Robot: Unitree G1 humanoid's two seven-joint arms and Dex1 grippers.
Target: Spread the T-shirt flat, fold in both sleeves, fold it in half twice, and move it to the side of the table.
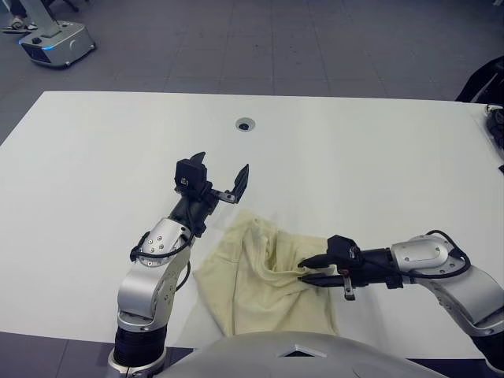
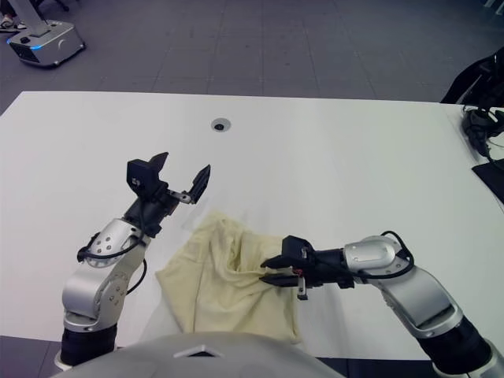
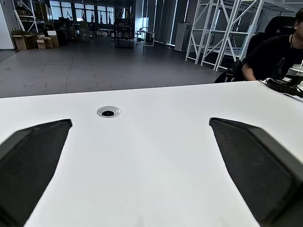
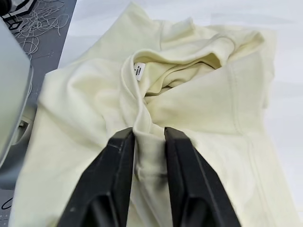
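While the crumpled T-shirt [image 1: 252, 276] lies at the near edge of the table [image 1: 94, 157], the right gripper [image 1: 303, 270] is clamped on a fold; the left gripper [image 1: 223, 165], jaws spread, hovers over its far-left edge, with broad white surface beyond.

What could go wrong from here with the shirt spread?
1. The right gripper pinches a bunched ridge of the T-shirt near the collar, probably several layers. A pull may drag the whole heap instead of opening it.
2. The left gripper is open above the table, off the cloth, so nothing anchors the other side.
3. The shirt lies at the near edge and could slide off.
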